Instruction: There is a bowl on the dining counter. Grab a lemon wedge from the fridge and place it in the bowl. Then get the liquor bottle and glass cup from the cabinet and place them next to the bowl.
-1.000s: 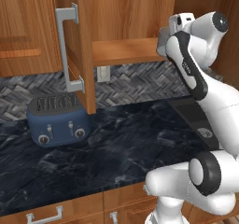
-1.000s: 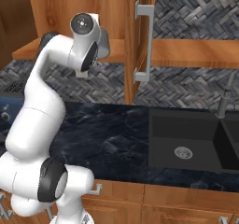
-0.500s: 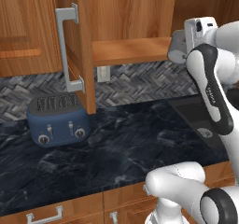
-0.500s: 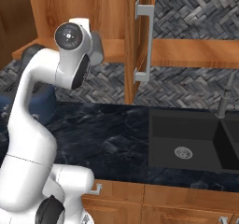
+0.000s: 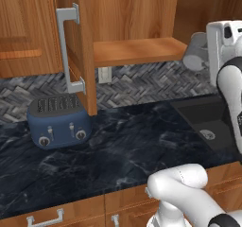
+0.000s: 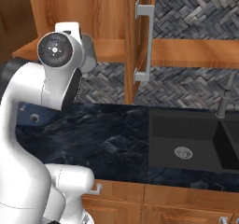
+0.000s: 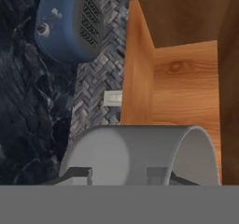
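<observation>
My gripper (image 7: 119,175) is shut on the glass cup (image 7: 135,150), a greyish translucent tumbler that is held roughly upright between the fingertips (image 7: 80,173). In the left base view the glass cup (image 5: 194,52) hangs in the air just right of the open cabinet's wooden shelf (image 5: 137,51), with the gripper (image 5: 204,48) behind it. From the right base view, the glass cup (image 6: 89,55) peeks out behind the arm's wrist. The bowl, lemon wedge and liquor bottle are out of view.
A blue toaster (image 5: 59,122) stands on the black marbled counter (image 5: 127,150) below the open cabinet door (image 5: 78,46), which has a grey bar handle. A dark sink (image 6: 186,141) with a faucet (image 6: 225,97) lies to the right. The other cabinet door (image 6: 140,41) also juts forward.
The arm has swung right and back from the cabinet shelf, carrying the cup with it. The toaster, doors and sink have stayed in place.
</observation>
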Robot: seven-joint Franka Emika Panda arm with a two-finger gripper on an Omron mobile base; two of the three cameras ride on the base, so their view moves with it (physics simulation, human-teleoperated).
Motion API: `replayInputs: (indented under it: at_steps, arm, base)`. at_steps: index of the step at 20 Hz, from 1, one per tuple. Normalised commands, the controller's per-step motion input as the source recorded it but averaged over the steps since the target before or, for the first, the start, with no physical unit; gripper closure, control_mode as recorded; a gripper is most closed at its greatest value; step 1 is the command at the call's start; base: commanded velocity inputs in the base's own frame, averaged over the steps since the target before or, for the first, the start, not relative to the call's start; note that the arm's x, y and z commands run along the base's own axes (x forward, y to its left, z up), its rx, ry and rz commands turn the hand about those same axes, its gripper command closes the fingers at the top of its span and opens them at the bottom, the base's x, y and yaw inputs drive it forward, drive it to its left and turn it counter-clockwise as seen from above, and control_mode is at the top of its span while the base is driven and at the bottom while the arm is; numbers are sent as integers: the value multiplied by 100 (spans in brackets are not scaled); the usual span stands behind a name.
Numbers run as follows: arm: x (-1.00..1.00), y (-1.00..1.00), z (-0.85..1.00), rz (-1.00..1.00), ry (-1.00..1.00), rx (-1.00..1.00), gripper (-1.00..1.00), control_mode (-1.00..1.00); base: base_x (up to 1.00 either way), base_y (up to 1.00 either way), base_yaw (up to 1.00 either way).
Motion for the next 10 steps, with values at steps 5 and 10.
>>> replayInputs:
  at_steps: [5,10]
  arm:
    - [-70,0,14,4,1,0,100,-100]
    - [-68,0,-1,4,5,0,100,-100]
  base:
    - [0,0,0]
    - [0,0,0]
